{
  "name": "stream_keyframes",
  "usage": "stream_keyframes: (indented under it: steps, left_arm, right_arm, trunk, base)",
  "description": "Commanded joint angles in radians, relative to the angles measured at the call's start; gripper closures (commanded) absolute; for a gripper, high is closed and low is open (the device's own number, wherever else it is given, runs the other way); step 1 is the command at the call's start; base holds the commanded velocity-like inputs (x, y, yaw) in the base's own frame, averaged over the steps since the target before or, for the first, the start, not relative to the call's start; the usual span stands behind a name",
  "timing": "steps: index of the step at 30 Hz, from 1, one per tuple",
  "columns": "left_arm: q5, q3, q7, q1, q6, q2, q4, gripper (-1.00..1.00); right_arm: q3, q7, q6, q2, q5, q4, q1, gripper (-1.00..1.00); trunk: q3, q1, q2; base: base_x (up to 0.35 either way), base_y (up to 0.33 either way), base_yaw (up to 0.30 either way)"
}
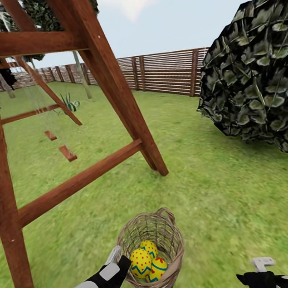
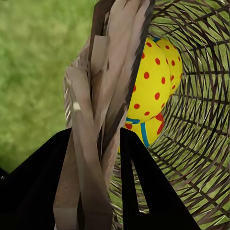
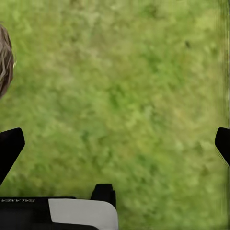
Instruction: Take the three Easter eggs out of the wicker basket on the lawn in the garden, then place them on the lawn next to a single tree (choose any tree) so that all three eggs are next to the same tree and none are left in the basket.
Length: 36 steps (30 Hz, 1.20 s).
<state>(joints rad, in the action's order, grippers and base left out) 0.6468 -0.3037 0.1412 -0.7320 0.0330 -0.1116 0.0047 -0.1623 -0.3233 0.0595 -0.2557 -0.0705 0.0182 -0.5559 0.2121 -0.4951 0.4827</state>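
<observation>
Lawn (image 1: 223,187) runs out ahead of both arms to the fence (image 1: 166,74). Wooden swing frame (image 1: 104,90) stands ahead-left of the left end effector (image 1: 118,259), dark bush (image 1: 255,69) ahead-right of the right one. A pale thin trunk (image 1: 82,77) shows far off by the fence, well apart from everything; I can't say it's the target tree.

Wicker basket (image 1: 152,252) sits right against the left end effector, tipped toward the robot. In the left wrist view the rim (image 2: 103,120) runs between the two dark fingers (image 2: 143,191), so it reads as clamped on the basket rim, one finger inside, one outside. All three Easter eggs (image 1: 148,262) are still in the basket, packed together just inboard of that end effector.

Right end effector (image 1: 263,266) hangs over bare grass, fingers wide apart, nothing between them, basket well off to its inner side.

Judgement: the basket is being carried or steadied by the rim. Do it well by keeping the clamp firm and the basket mouth up: any more tilt and eggs may roll out. Move slowly and avoid the frame leg.
</observation>
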Motion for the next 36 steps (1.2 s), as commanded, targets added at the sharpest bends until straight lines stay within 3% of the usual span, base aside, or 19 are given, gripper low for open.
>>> stream_keyframes:
  steps: [1,12,17,31,36]
  left_arm:
    - [-0.006,-0.012,0.003,-0.001,0.002,0.0,0.0,1.0]
    - [-0.006,-0.011,0.002,-0.001,0.002,0.0,0.0,1.0]
    - [-0.006,-0.012,0.002,-0.001,0.002,-0.001,0.0,1.0]
    - [-0.006,-0.012,0.001,-0.001,0.002,-0.001,0.0,1.0]
    - [-0.006,-0.012,0.001,-0.001,0.002,-0.001,0.0,1.0]
  right_arm:
    - [-0.008,-0.003,0.004,0.0,-0.007,-0.001,-0.001,-1.0]
    - [-0.008,-0.003,0.004,-0.001,-0.003,-0.001,-0.001,-1.0]
    - [-0.008,-0.003,0.003,-0.001,-0.004,-0.001,-0.001,-1.0]
    - [-0.007,-0.003,0.001,0.003,-0.011,-0.005,-0.001,-1.0]
    - [-0.006,-0.002,-0.001,0.056,-0.016,-0.055,0.019,-1.0]
  trunk:
    - [-0.002,0.003,-0.006]
    - [-0.043,0.045,-0.083]
    - [-0.045,0.045,-0.083]
    - [-0.045,0.045,-0.083]
    - [-0.045,0.045,-0.083]
  base:
    - [0.325,-0.099,-0.288]
    - [0.325,-0.099,-0.288]
    - [0.325,-0.099,-0.243]
    - [0.325,-0.099,-0.005]
    - [0.325,-0.099,0.0]
